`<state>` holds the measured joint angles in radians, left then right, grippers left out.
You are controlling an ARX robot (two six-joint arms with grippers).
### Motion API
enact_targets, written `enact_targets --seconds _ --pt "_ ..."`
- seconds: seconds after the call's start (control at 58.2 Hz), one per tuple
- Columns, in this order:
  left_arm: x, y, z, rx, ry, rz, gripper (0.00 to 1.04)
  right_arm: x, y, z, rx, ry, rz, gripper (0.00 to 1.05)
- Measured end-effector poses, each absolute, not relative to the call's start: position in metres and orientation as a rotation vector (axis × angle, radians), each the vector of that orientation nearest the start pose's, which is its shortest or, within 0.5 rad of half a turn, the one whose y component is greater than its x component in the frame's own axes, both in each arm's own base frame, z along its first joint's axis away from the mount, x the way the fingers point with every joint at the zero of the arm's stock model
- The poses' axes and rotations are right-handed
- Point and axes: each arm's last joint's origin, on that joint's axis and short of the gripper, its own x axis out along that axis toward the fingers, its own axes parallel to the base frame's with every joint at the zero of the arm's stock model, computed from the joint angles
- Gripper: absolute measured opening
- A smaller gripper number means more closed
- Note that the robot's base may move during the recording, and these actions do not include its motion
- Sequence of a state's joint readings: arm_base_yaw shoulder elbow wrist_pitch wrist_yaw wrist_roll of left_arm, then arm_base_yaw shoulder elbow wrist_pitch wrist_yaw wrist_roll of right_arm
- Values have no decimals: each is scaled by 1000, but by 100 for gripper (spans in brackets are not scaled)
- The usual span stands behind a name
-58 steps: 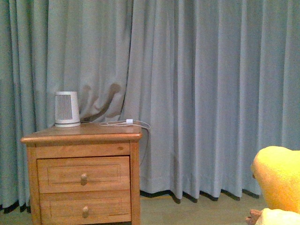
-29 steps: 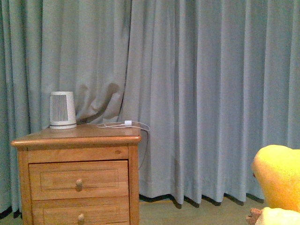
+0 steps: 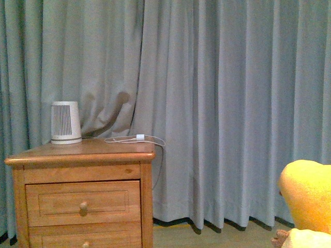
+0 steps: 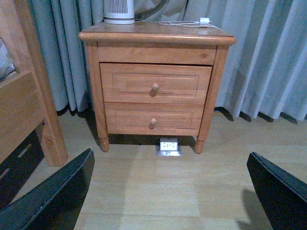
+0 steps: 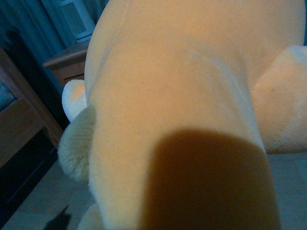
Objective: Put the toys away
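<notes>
1. Toy [image 3: 306, 195], plump and orange-yellow with a cream patch below it, shows at the lower right edge of the front view and fills almost the whole right wrist view.
2. The right claw itself does not show, so I cannot tell whether it grips the toy.
3. The left claw [image 4: 170, 154] is released, its black fingers [image 4: 57, 191] spread wide above the floor [image 4: 158, 191].
4. A wooden nightstand [image 3: 83, 155] with two drawers stands well left of the toy, in front of a grey-blue curtain [image 3: 222, 103].
5. On the nightstand stand a white ribbed device [image 3: 65, 123] and, beside it, a white cable [image 3: 135, 138].
6. A floor socket [image 4: 169, 145] lies under the nightstand, and a wooden bed frame [image 4: 29, 110] is beside it.
</notes>
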<state>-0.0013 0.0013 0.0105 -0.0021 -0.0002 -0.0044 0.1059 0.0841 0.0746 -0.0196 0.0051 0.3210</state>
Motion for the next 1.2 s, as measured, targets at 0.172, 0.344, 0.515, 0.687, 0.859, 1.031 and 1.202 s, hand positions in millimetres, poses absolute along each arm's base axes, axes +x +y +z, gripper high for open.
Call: enact_targets --seconds 0.172,0.344,0.515,0.687,0.859,1.031,1.202 --pt "97 0 167 -4 -7 -1 99 99 10 181 319 45 96 19" --pt "97 0 167 -4 -7 4 99 99 10 181 319 46 99 19" --pt "97 0 167 -4 -7 2 99 99 10 181 319 45 97 19" --pt "97 0 167 -5 -7 0 99 99 10 180 319 44 88 19" --pt "97 0 167 -4 -7 2 99 99 10 180 319 45 94 19" --pt "97 0 167 -4 -7 0 99 99 10 180 319 45 94 19" --pt "97 0 167 -4 -7 0 99 99 10 180 319 45 95 19"
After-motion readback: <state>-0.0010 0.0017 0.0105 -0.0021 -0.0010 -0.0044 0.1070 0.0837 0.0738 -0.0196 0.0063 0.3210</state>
